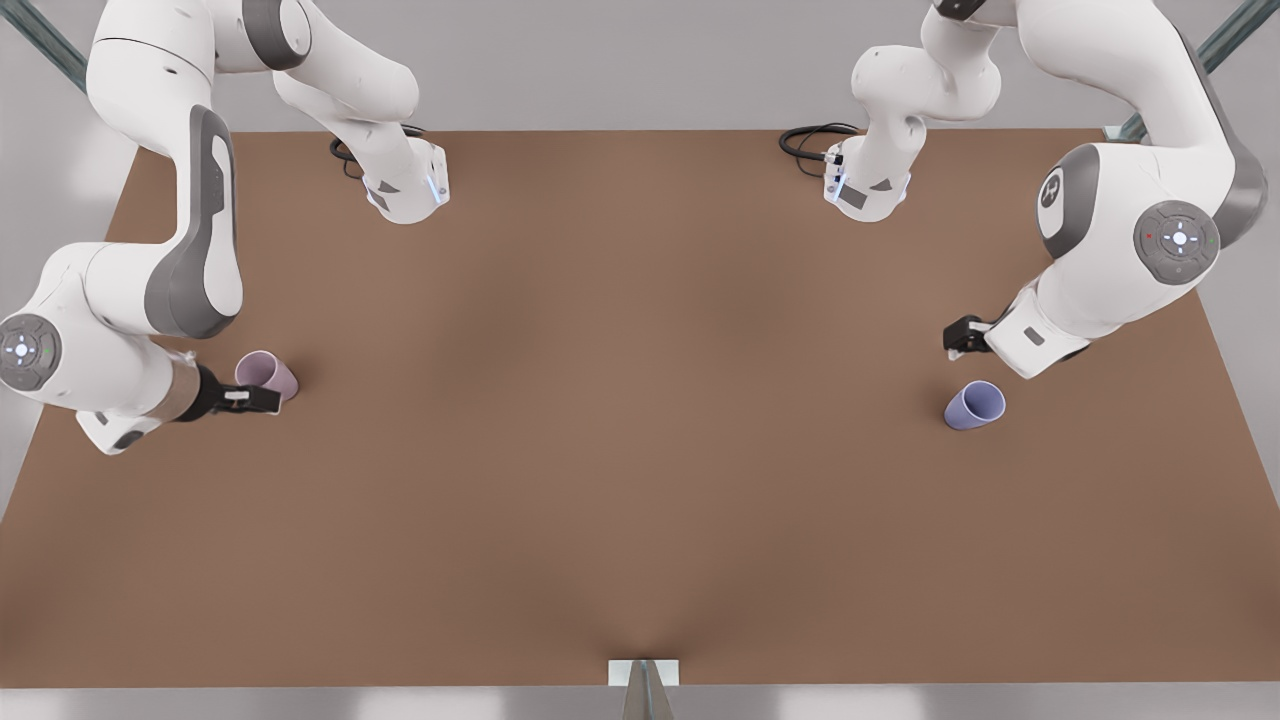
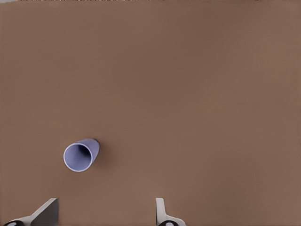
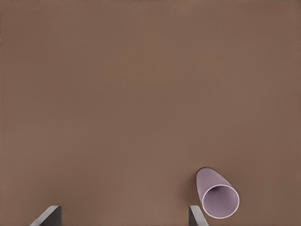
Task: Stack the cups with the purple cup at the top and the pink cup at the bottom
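Here the pink cup (image 1: 266,374) is standing on the brown table (image 1: 640,450) at the front view's left, beside the spread right gripper (image 1: 250,400). At the right, the purple cup (image 1: 975,405) is sitting near the left gripper (image 1: 958,338), fingers apart.

Simulated robot lab, bare brown table (image 1: 640,450), two white arms, grey backdrop

table (image 1: 640,450) centre: open | obstacles: pink cup (image 1: 268,373), purple cup (image 1: 975,405), seemingly upright
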Robot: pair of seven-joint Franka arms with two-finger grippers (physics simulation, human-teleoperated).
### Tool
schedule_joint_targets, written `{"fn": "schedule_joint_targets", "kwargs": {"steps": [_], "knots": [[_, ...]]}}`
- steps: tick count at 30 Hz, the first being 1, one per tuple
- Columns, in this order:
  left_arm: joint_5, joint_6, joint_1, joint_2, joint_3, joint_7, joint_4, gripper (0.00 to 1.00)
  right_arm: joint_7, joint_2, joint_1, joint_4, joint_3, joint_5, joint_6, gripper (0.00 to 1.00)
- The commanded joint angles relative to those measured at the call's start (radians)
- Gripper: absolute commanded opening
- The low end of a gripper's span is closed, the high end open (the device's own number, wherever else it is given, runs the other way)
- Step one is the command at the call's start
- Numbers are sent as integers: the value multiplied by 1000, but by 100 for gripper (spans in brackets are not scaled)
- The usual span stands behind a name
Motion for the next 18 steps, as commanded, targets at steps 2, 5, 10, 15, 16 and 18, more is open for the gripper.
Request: {"fn": "schedule_joint_targets", "kwargs": {"steps": [2, 5, 10, 15, 16, 18], "knots": [[-6, 16, 1, 25, 2, 9, 13, 100, -5, -1, -1, 0, 0, 1, 45, 100], [-5, 17, 1, 38, 3, 3, 9, 100, -8, -1, -1, 0, 0, 1, 45, 100], [-12, -29, 0, 28, 0, 12, 6, 100, -7, 0, -1, 0, 0, -1, 48, 100], [-14, -69, 0, 38, 0, 14, 0, 100, -94, -15, -99, -122, -1, -8, 54, 100], [-12, -60, 0, 41, 2, 14, 0, 100, -114, -29, -121, -159, -3, -8, 68, 100], [-12, -60, 0, 44, 2, 14, 0, 100, -125, -113, -150, -311, -3, -13, 124, 100]]}}
